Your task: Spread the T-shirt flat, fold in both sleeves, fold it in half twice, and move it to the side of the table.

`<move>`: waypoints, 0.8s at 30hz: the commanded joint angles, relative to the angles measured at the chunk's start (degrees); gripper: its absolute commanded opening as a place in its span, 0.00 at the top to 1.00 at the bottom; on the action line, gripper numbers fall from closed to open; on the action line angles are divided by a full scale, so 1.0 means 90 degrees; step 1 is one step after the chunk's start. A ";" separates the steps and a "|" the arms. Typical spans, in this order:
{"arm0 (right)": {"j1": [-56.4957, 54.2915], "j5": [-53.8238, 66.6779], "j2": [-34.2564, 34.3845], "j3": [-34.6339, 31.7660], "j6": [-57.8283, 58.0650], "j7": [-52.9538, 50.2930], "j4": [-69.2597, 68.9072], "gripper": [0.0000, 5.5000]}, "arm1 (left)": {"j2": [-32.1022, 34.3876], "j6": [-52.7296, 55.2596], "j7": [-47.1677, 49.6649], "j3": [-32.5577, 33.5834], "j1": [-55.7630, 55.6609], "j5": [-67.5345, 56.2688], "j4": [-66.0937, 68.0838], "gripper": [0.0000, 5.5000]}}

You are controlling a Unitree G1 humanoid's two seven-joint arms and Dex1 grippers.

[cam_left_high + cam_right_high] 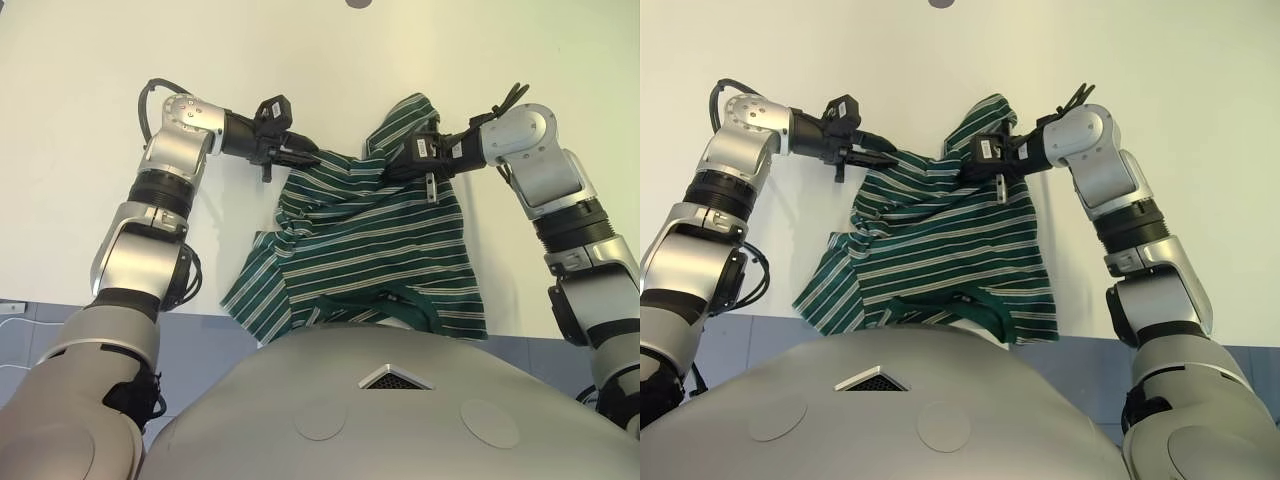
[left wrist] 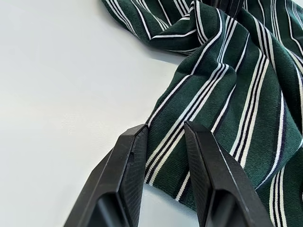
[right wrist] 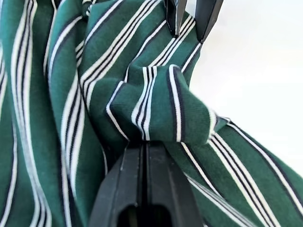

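The left arm (image 1: 160, 190) is bent at the elbow on the left of the T-shirt (image 1: 370, 250), with its forearm turned inward toward the garment's far left corner. The left claw (image 2: 165, 131) is set low at that corner with its two black, ribbed fingers (image 2: 130, 161) parted. The striped hem is seen in the gap between them and is not pinched.

The T-shirt is spread loosely on the pale, smooth worktop (image 1: 100, 60), with its collar at the worktop's near edge. It is made of soft, dark green cloth crossed by groups of thin white and dark stripes. Its surface is rumpled, a flap is splayed out at the near left, and a crumpled peak is raised along the far edge.

The right claw (image 3: 144, 146) is clenched on a bunched fold of the T-shirt near the middle of its far side, and the cloth is puckered into a knot just past the closed tips. The right arm (image 1: 545, 180) is bent on the right of the T-shirt, with its wrist angled inward toward the garment.
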 commanded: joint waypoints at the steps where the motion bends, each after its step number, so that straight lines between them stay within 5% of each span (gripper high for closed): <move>1: 0.0070 0.0024 -0.0012 0.0047 0.0145 0.0039 -0.0223 1.00 | -0.0111 -0.0090 -0.0097 0.0183 0.0002 -0.0069 0.0253 0.75; 6: 0.0123 0.0034 -0.0045 0.0099 0.0251 0.0107 -0.0336 1.00 | -0.0243 -0.0213 -0.0026 0.0607 -0.0419 -0.0231 0.0509 0.75; 21: 0.0001 -0.0043 -0.0015 0.0185 0.0249 0.0139 -0.0221 1.00 | 0.0037 -0.1097 -0.0568 -0.0526 -0.0272 0.1160 0.1196 0.75; 24: 0.0017 -0.0038 0.0003 0.0177 0.0261 0.0101 -0.0240 1.00 | 0.0156 -0.1315 -0.0674 -0.0695 -0.0013 0.1185 0.0844 0.82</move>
